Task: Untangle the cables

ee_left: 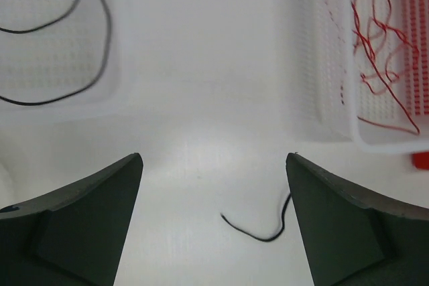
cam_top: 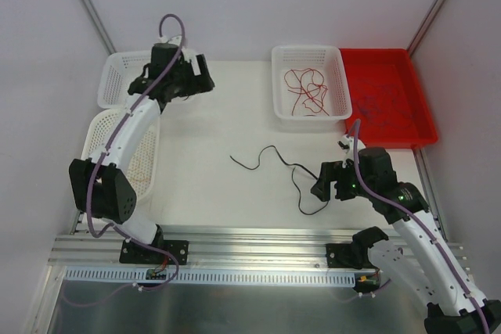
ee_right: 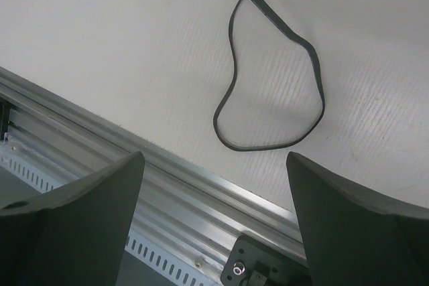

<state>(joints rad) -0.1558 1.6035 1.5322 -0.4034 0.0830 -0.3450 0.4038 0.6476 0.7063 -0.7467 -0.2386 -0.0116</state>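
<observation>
The dark fingers (ee_right: 80, 212) of the right gripper (ee_right: 214, 159) fill the bottom of its wrist view, spread wide with nothing between them. Under them runs the metal rail (ee_right: 100, 132) at the near edge of the table (cam_top: 235, 115). The left gripper (ee_left: 213, 165) is also spread wide and empty, held above bare white tabletop.

Around the work area stand several containers. A white basket (cam_top: 338, 56) at the far middle holds loose red cables (cam_top: 305, 87), and they show again at the right of the left wrist view (ee_left: 375, 31). Touching its right side is a red tray (cam_top: 391, 56) with thin dark cables (cam_top: 383, 103) lying in it. Two more white baskets (cam_top: 113, 72) sit at the far left, partly hidden by the left arm. The left wrist view shows a second black cable (ee_left: 107, 31) curled inside a white basket there.

One black cable (cam_top: 270, 148) lies loose on the table, apart from every container. It snakes from the middle toward the right and ends in a loop (ee_right: 261, 149) near the rail. The right gripper (cam_top: 319, 181) hangs just beside that loop, which lies ahead of the fingertips rather than between them. The left gripper (cam_top: 192, 76) is well apart from it, at the far left, though the cable's free end (ee_left: 258, 236) shows low between its fingers.
</observation>
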